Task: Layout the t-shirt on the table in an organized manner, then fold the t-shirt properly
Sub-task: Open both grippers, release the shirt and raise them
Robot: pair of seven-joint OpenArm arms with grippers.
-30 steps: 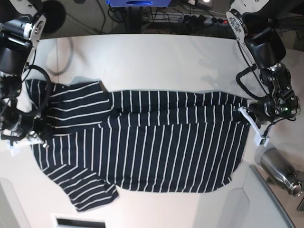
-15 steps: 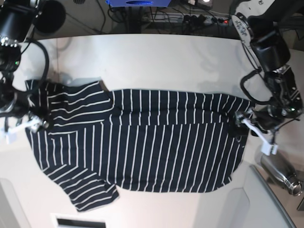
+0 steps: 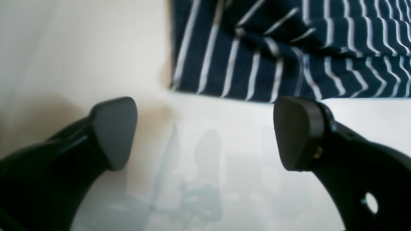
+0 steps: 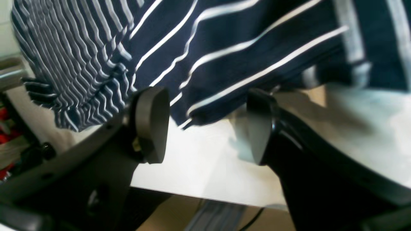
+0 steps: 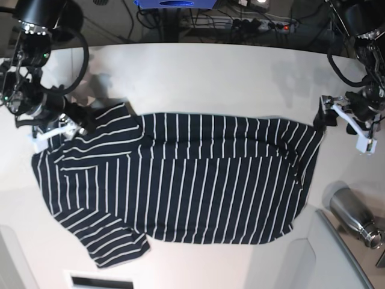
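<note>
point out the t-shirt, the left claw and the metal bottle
t-shirt [image 5: 198, 180], base view, middle of the striped body
left claw [image 3: 205, 133], left wrist view, the gap midway between its open fingertips
metal bottle [image 5: 352, 215], base view, its steel body lying beside the shirt's hem

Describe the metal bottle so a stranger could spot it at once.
Start at the white table and find the striped t-shirt spread across it. Just past the shirt's hem end, by the grey panel, lies the bottle: the only shiny steel thing there.

Two black arms showing looping black cables, left gripper [image 3: 205, 131] carrying rounded matte grey pads [image 3: 114, 131] on glossy black fingers (one pierced by a round hole), right gripper [image 4: 205, 125] wearing disc-like pads, white finger brackets showing overhead
</note>
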